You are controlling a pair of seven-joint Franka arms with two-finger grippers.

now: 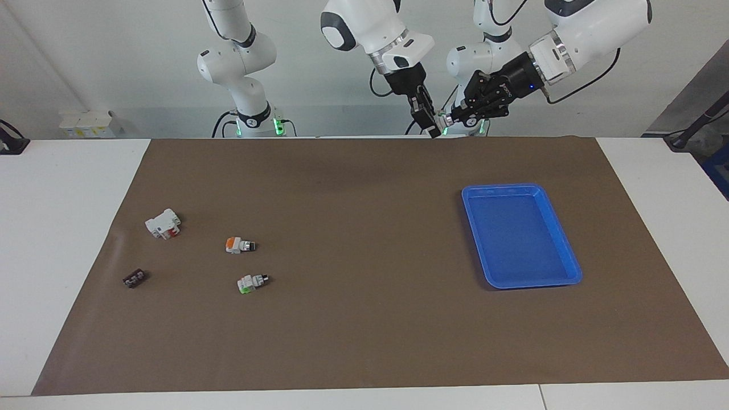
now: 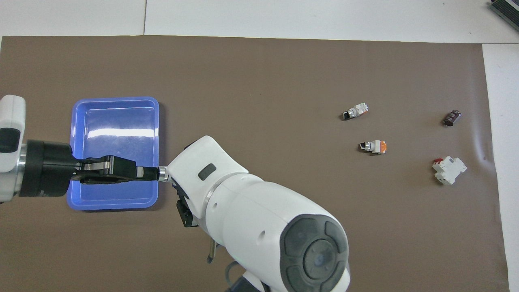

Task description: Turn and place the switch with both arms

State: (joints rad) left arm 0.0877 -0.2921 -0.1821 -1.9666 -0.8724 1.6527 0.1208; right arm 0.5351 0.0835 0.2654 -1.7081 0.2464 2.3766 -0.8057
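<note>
The switch (image 1: 239,245) lies on its side on the brown mat toward the right arm's end of the table. Its orange block points to that end and its black knob to the tray's end. It also shows in the overhead view (image 2: 373,147). No gripper touches it. My left gripper (image 1: 453,119), the wide black claw, hangs high over the mat toward the tray's end. Its fingers are drawn together, with a small silvery bit at the tip (image 2: 162,173) that I cannot identify. My right gripper (image 1: 431,130), with narrow jaws, hangs tip to tip beside it, mostly hidden under its own arm in the overhead view.
A similar switch with a green block (image 1: 252,282) lies farther from the robots than the orange one. A white block with a red part (image 1: 163,223) and a small dark part (image 1: 134,278) lie toward the right arm's end. A blue tray (image 1: 521,188) holds nothing.
</note>
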